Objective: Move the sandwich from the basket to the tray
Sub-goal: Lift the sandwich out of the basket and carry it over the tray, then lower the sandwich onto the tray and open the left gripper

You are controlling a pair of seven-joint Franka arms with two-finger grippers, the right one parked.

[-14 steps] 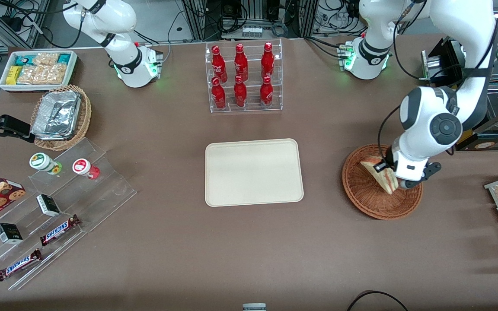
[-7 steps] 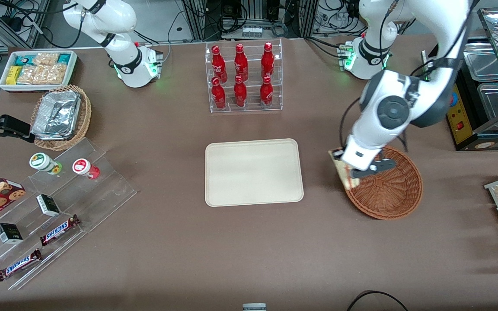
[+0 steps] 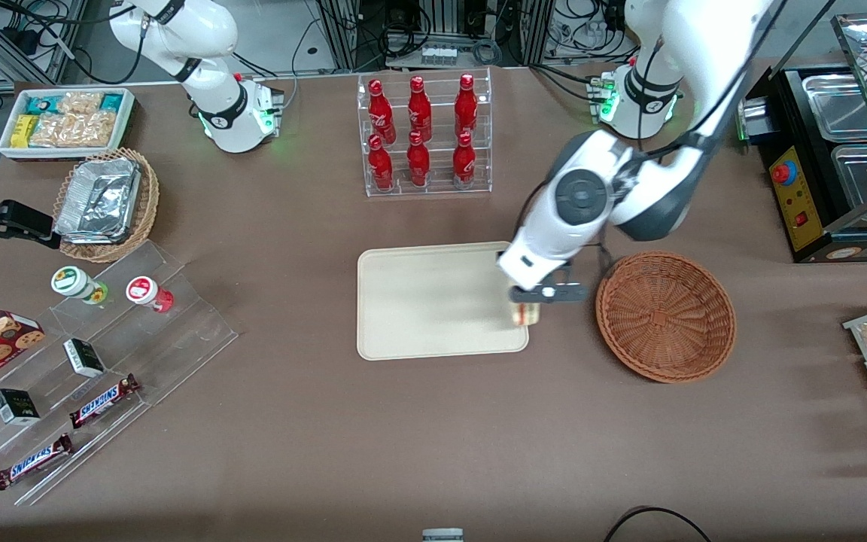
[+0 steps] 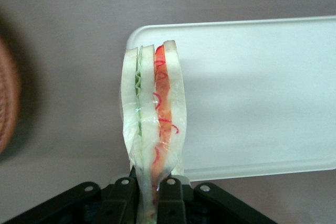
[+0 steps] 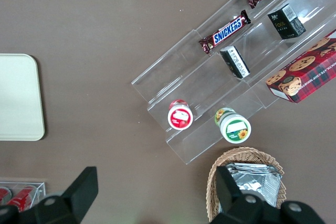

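A brown desk (image 3: 313, 421) carried the scene in the front view, with cabling and racks along its edge farthest from the camera. A cream tray (image 3: 433, 301) lay at the middle, and a clear rack of red bottles (image 3: 423, 135) stood farther from the camera than the tray. The reddish-brown wicker basket (image 3: 665, 316) sat beside the tray toward the working arm's end, with nothing in it. The hand (image 3: 530, 301) hung over the tray's edge nearest the basket, and the sandwich (image 3: 524, 314) showed just beneath it, above the tray's corner. Toward the parked arm's end stood a tan basket of foil containers (image 3: 106, 203), a white bin of snack packets (image 3: 66, 120) and a clear stepped stand with Snickers bars (image 3: 102, 400).

In the left wrist view the hand (image 4: 153, 192) was pinching the sandwich (image 4: 153, 129) by its lower end, the fingers (image 4: 170, 203) pressed against the bread on either side. The wedge stood upright, green and red-orange layers facing the camera, over the tray's (image 4: 262, 93) rounded corner. A sliver of the basket (image 4: 6, 103) showed at the frame's edge.

In the right wrist view a corner of the tray (image 5: 18, 98) lay on the desk (image 5: 105, 35), well apart from the stepped stand
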